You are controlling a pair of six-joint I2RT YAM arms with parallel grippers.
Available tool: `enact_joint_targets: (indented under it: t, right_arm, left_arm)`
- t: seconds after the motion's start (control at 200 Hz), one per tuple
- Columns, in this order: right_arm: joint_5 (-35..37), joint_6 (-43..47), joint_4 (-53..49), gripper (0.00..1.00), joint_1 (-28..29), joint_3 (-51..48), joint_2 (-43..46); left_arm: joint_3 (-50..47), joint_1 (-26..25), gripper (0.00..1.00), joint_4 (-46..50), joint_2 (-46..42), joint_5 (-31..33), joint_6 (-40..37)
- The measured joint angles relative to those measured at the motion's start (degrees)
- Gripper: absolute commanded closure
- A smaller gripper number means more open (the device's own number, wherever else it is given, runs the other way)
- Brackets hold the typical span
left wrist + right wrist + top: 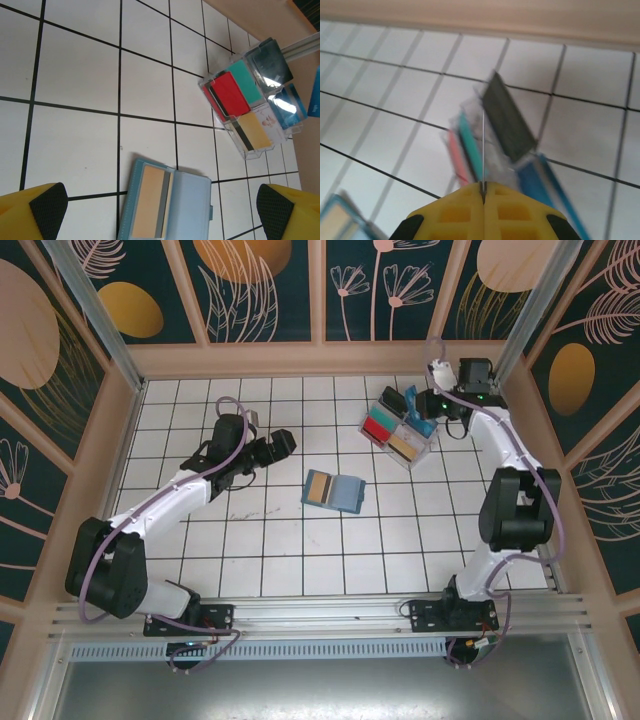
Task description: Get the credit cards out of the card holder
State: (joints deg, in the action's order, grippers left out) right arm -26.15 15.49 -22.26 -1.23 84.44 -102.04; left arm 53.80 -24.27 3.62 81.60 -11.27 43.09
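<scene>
Left wrist view: your left gripper hangs wide apart over the open card holder; pinch its tan card next. Right gripper is clamped on a thin card, seen edge-on.

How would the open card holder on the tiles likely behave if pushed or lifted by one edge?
The card holder lies opened flat, so it would probably slide rather than tip or roll. Being hinged at a fold, one half may flop if lifted by an edge. It looks thin, so likely light.
</scene>
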Motion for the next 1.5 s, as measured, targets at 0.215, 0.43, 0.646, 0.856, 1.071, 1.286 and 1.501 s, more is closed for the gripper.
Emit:
enact_joint_targets:
  t: [0.215, 0.43, 0.646, 0.856, 1.071, 1.286, 1.501]
  right_arm:
    - [-2.25, 9.35, -4.68, 1.00, -5.38, 3.61, -4.33]
    - [-4.94, 15.34, -7.23, 1.00, -6.82, 6.05, -4.44]
    - [-7.30, 19.04, -10.32, 1.00, -7.10, 8.07, -6.69]
    - [-7.78, 21.55, -13.42, 0.94, -7.30, 10.12, -9.51]
    - [-7.39, 22.71, -14.69, 0.82, -6.64, 10.12, -10.10]
    - [-5.60, 22.77, -14.64, 0.82, -5.73, 10.12, -10.43]
    - [-5.38, 20.55, -13.97, 0.78, -5.68, 10.19, -10.05]
  left_arm:
    - [-0.02, 0.00, 0.01, 0.55, -0.02, 0.00, -0.92]
    - [-0.02, 0.00, 0.01, 0.52, -0.02, -0.17, -1.09]
    - [-0.02, 0.00, 0.01, 0.52, -0.02, -0.44, -1.09]
    - [-0.02, 0.00, 0.01, 0.52, -0.02, -0.90, -1.09]
    - [-0.02, 0.00, 0.01, 0.52, -0.02, -1.77, -1.11]
    - [-0.02, 0.00, 0.01, 0.50, -0.02, -1.79, -1.11]
    - [-0.35, 0.00, 0.01, 0.50, -0.02, -1.77, -1.11]
